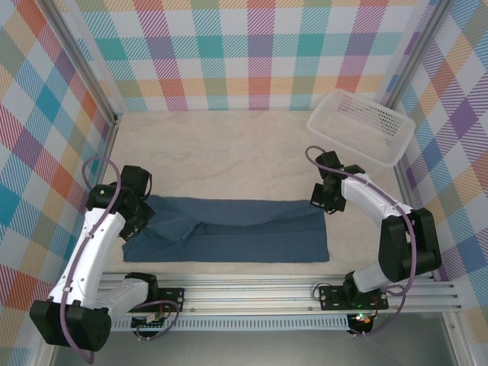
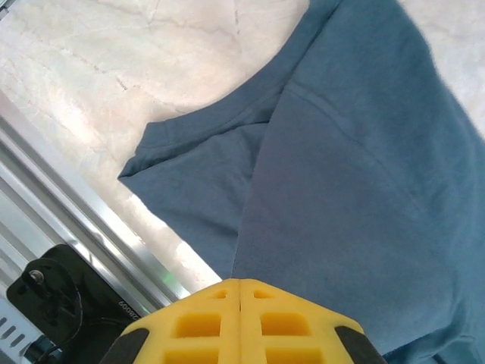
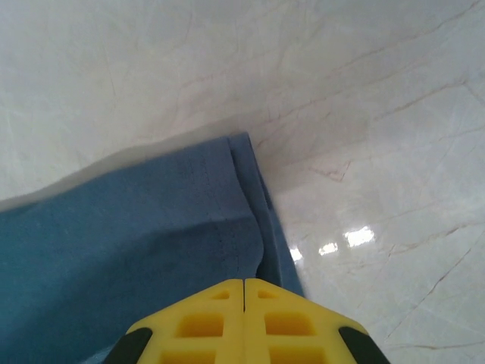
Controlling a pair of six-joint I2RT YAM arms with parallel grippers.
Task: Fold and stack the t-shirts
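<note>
Right now the left gripper (image 2: 240,284) and right gripper (image 3: 243,282) are shut on nothing, above opposite ends of the t-shirt (image 1: 236,229) lying lengthwise across the near table (image 1: 229,152), so they need not move together to keep it taut.

No text can be read for certain. The black arm-base mount (image 2: 57,299) bears a short pale marking, possibly digits, too small and skewed to read.
</note>
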